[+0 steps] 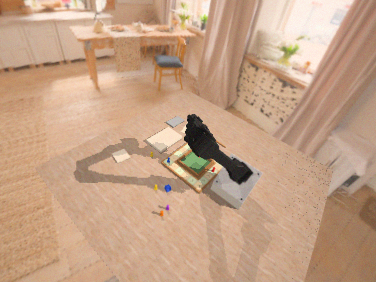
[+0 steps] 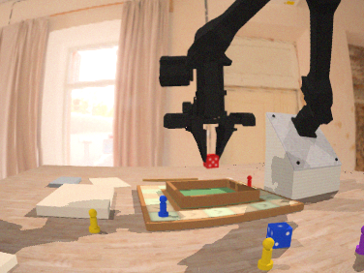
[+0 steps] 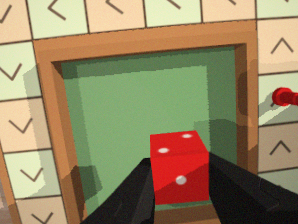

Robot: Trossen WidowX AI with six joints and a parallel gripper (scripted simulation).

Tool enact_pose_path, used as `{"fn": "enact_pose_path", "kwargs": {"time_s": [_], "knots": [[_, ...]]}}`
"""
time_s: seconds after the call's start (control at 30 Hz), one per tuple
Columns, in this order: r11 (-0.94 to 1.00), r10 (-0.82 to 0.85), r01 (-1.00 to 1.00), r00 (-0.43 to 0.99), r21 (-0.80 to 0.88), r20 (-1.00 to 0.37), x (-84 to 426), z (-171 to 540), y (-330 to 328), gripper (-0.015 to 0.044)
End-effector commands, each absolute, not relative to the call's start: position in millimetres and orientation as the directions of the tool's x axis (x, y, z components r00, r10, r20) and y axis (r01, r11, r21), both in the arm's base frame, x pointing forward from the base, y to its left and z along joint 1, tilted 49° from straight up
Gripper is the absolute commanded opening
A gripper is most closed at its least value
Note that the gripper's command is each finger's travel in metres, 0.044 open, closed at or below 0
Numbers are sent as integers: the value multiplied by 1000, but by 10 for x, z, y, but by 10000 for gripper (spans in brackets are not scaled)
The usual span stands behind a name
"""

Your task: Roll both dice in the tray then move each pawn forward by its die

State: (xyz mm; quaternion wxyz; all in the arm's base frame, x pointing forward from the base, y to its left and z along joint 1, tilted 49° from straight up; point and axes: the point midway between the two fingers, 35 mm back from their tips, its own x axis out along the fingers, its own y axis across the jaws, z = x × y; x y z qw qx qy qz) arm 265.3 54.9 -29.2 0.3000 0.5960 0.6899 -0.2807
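My gripper (image 2: 211, 162) (image 3: 177, 163) is shut on the red die (image 2: 212, 161) (image 3: 179, 175) and holds it in the air above the tray (image 2: 220, 198) (image 3: 145, 39). The tray has brown walls and a green floor, and sits in the middle of the board. The blue die (image 1: 168, 188) (image 2: 280, 235) lies on the table outside the board, beside a yellow pawn. The blue pawn (image 1: 168, 160) (image 2: 163, 206) stands on a board square. The red pawn (image 1: 213, 170) (image 2: 250, 181) (image 3: 283, 96) stands on a square at the side of the board nearer the arm's base.
Yellow pawns (image 1: 156, 187) (image 2: 94, 222) stand off the board, as do an orange pawn (image 1: 161, 213) and a purple pawn (image 1: 167, 207). A cream block (image 1: 164, 139) (image 2: 75, 201), a grey flat piece (image 1: 175, 121) and a thin stick (image 2: 170, 180) lie around the board. The grey base (image 1: 239, 188) (image 2: 315, 179) stands beside it.
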Motion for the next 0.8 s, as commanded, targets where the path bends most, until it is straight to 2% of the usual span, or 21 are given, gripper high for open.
{"fn": "enact_pose_path", "kwargs": {"time_s": [0.0,0.3,0.6,0.77], "knots": [[153,556,986,-136,-60,-820,2611,-319,580,0],[150,293,985,-125,-84,-948,2571,-375,583,0],[109,32,994,-14,-11,-999,2572,-387,580,0],[102,-6,995,11,10,-1000,2587,-353,576,0]]}}
